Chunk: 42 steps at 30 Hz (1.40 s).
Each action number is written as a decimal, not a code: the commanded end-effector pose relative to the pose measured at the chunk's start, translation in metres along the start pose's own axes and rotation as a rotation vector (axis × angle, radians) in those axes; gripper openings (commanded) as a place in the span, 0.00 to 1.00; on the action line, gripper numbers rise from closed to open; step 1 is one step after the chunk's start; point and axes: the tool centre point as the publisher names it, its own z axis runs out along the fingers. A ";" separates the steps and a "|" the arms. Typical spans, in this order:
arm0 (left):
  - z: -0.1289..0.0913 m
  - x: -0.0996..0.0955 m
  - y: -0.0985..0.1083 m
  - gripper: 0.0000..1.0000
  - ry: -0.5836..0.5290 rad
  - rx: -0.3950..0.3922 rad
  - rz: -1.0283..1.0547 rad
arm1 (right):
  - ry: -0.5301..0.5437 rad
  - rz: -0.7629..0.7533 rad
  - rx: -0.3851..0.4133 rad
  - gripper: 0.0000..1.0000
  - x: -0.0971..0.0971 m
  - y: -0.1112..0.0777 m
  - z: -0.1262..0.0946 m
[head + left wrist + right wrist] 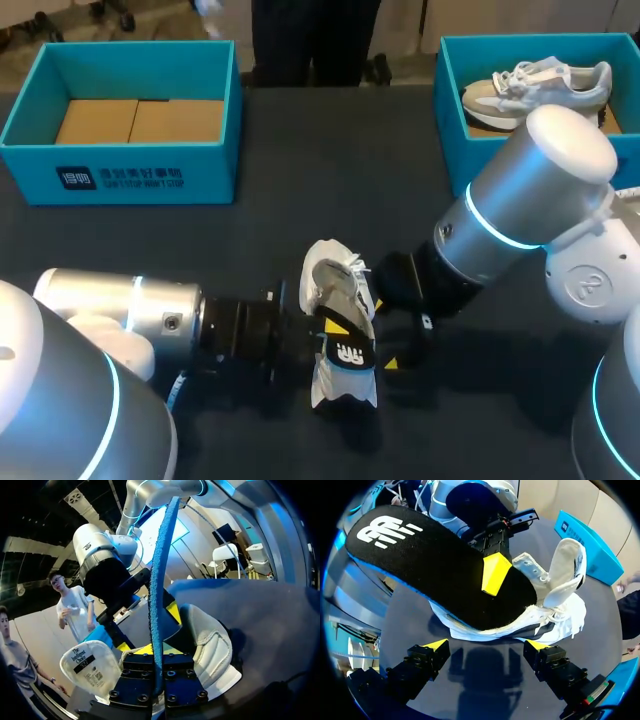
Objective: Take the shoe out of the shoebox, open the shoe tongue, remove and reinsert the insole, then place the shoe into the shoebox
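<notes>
1 white shoe [335, 285], left gripper [157, 639] pinching its insole [435, 565] — right gripper [486, 647] spread, just beside shoe

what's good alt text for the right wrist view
A black insole with a blue edge, held by the left gripper, sticks out of a white shoe on the dark table. The right gripper is open just short of the shoe.

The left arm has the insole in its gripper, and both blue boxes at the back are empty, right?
Not quite. Only the left box is empty; the right box has a shoe in it, as the head view shows. The rest is right: the left gripper is shut on the insole.
</notes>
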 end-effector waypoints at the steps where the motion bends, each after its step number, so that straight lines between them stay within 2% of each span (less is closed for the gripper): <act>1: -0.004 0.001 -0.009 0.12 -0.006 -0.001 0.006 | -0.001 0.000 -0.001 1.00 0.001 0.000 0.001; 4: -0.003 0.001 -0.013 0.18 0.000 0.003 0.011 | -0.001 0.000 -0.001 1.00 0.001 0.000 0.001; 15: 0.004 0.001 -0.028 0.26 0.016 0.015 0.047 | -0.001 0.000 -0.001 1.00 0.001 0.000 0.001; 18: 0.007 0.000 -0.031 0.24 0.017 0.016 0.056 | -0.001 0.000 -0.001 1.00 0.001 0.000 0.001; 19: 0.008 0.000 -0.031 0.20 0.017 0.014 0.062 | -0.001 0.000 -0.001 1.00 0.001 0.000 0.001; 20: 0.010 0.000 -0.032 0.07 0.019 0.012 0.069 | -0.001 0.000 -0.001 1.00 0.001 0.000 0.001; 21: 0.011 0.000 -0.032 0.00 0.019 0.012 0.071 | -0.001 0.000 -0.001 1.00 0.001 0.000 0.001; 31: 0.013 0.001 -0.009 0.00 -0.019 0.000 0.107 | -0.001 0.000 -0.001 1.00 0.001 0.000 0.001; 42: 0.023 -0.005 0.014 0.00 -0.016 -0.087 0.133 | -0.001 0.000 -0.001 1.00 0.001 0.000 0.001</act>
